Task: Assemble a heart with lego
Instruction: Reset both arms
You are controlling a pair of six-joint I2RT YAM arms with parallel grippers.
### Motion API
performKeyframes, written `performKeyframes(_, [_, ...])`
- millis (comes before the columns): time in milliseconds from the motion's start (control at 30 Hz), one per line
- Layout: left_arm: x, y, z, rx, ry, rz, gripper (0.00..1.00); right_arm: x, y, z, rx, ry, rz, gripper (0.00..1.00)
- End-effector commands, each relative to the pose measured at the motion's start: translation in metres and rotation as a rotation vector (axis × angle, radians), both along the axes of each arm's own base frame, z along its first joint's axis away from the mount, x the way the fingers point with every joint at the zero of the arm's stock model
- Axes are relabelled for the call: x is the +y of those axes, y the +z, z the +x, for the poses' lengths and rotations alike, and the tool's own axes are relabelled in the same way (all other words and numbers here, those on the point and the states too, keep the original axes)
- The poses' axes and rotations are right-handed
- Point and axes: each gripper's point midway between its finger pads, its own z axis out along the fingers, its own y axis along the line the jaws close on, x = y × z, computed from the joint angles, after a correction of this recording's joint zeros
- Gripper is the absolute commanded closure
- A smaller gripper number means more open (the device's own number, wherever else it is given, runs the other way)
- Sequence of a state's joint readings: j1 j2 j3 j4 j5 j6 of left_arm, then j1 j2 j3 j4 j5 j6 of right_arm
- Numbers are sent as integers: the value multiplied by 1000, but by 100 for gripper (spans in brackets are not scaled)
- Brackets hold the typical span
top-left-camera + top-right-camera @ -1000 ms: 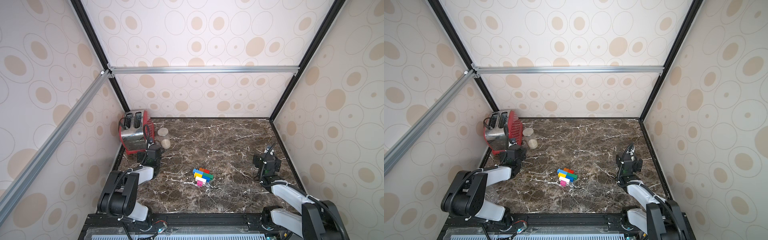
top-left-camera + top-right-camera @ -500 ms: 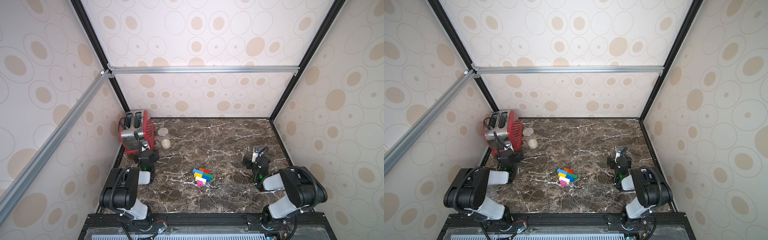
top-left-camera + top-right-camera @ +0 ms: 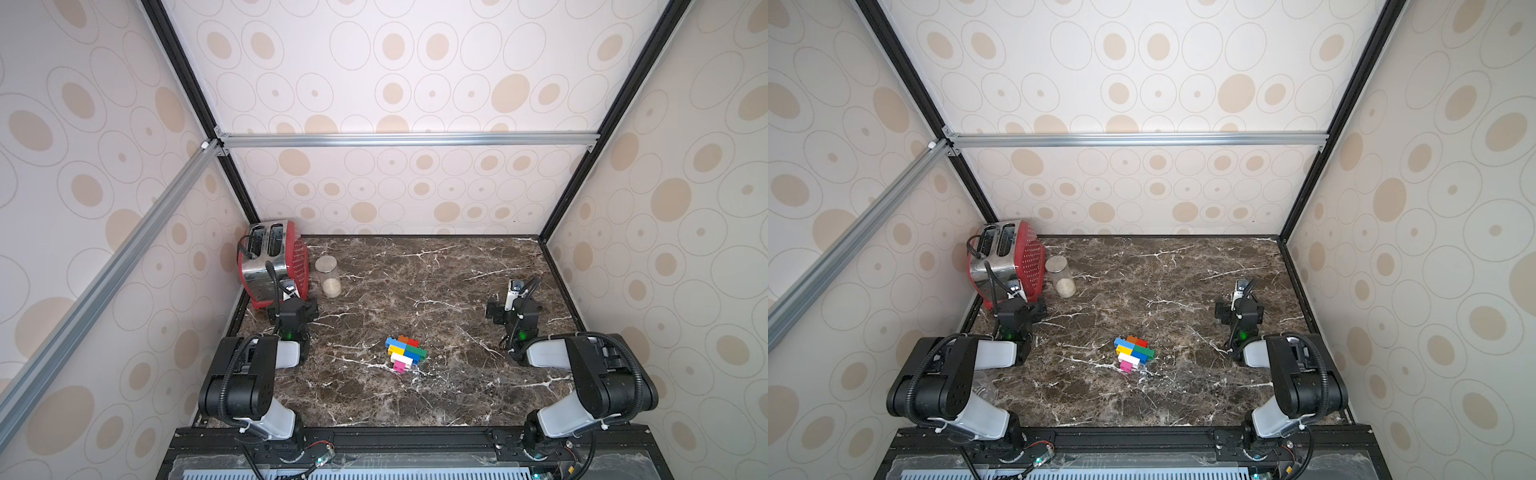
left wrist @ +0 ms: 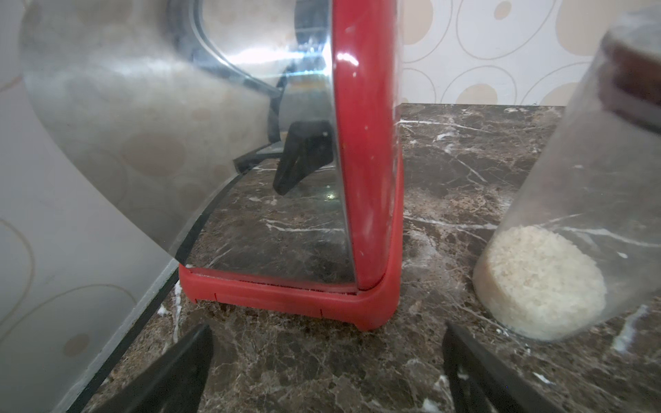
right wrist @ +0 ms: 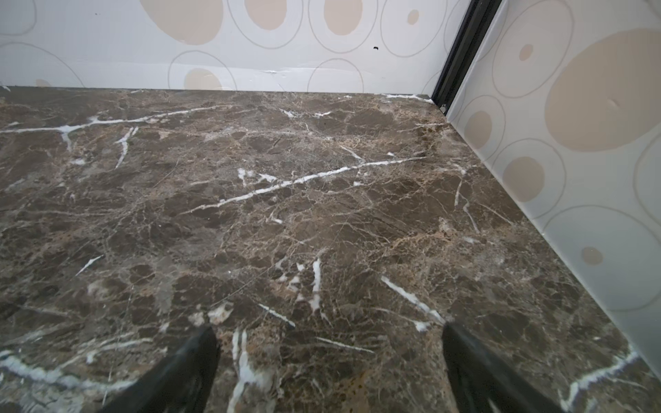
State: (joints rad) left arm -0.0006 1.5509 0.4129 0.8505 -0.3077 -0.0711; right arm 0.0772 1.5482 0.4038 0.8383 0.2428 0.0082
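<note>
The heart [image 3: 405, 353] sat on the worktop [image 3: 415, 407] between the left hand [image 4: 327, 327] and right hand [image 5: 328, 327], both spread wide, holding nothing.

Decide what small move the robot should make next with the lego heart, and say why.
Probably just park both arms and stop. The heart looks complete, a stepped cluster narrowing to a pink tip, lying free on the table. The left gripper and right gripper are open, empty and apart from it.
</note>
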Motion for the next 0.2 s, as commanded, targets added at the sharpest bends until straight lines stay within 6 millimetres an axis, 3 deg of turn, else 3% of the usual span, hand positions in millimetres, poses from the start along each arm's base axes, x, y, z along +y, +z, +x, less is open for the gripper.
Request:
performKeyframes(0, [0,5,5,-12,-3,-12,1,-1,3,1,-9,-7,6,0])
performKeyframes(167, [-1,7,2,-23,-9,-8,1,-1,3,1,-5,-7,7,0])
